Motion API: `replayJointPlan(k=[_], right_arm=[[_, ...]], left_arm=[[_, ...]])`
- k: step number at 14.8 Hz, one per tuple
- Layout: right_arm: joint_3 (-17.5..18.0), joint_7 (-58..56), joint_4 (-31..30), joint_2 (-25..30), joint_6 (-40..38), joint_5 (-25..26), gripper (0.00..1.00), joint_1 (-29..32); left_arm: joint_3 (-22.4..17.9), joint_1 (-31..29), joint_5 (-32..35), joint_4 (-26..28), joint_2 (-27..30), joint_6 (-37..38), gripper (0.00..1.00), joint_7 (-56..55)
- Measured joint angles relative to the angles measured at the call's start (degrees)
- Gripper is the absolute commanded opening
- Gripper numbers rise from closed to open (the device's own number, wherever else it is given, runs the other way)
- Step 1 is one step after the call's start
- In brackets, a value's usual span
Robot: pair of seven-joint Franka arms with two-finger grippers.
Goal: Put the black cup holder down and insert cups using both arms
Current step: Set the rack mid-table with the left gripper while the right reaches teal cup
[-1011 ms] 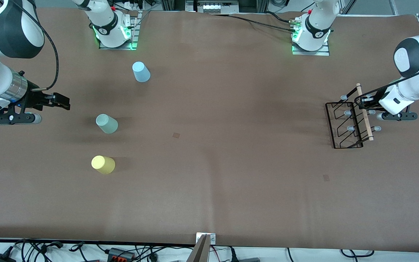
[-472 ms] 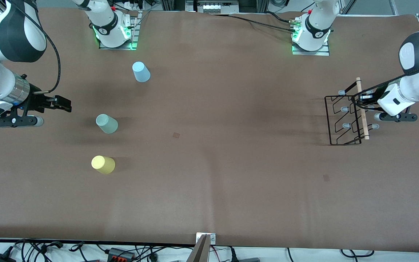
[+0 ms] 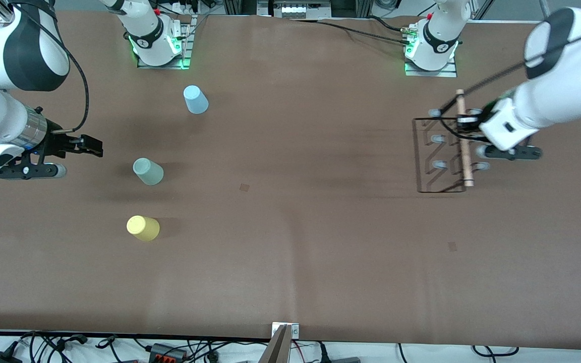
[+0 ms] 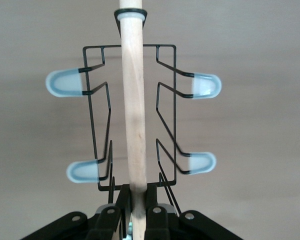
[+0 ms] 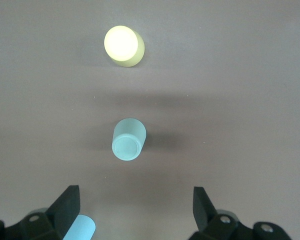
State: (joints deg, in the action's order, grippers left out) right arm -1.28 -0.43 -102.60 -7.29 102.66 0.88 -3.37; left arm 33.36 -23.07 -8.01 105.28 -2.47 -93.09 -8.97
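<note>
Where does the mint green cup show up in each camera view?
Front view: the mint green cup stands on the table between the blue cup and the yellow cup, toward the right arm's end.
Left wrist view: not in it.
Right wrist view: the cup is mid-picture, ahead of the open right hand.
Shared landmark: the yellow cup.

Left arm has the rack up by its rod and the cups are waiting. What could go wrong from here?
The left gripper holds the black cup holder only by its wooden rod, so it may swing or tilt when set down. The right gripper, open above the table, could knock the mint green cup over while descending.
</note>
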Motion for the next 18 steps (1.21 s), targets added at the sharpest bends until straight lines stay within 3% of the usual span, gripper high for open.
replayJointPlan(k=[3,7,13,18], right_arm=[[0.0,0.0,0.0,-1.1,0.3,0.0,1.0,-0.1],[0.0,0.1,0.0,-4.8,1.7,-0.5,1.0,-1.6],[0.0,3.3,0.0,-11.8,4.2,-1.3,1.0,-4.0],[-0.3,4.5,-0.1,-14.0,5.1,-1.3,1.0,-3.9]], left_arm=[[4.3,2.4,-1.8,-4.7,-4.2,0.0,0.0,-6.5],[5.1,9.9,-3.6,-8.4,-11.1,-1.4,0.0,-12.7],[5.1,20.5,-3.6,-9.3,-21.7,-16.3,0.0,-24.2],[5.0,27.5,-3.6,-9.9,-25.4,-23.2,0.0,-29.7]])
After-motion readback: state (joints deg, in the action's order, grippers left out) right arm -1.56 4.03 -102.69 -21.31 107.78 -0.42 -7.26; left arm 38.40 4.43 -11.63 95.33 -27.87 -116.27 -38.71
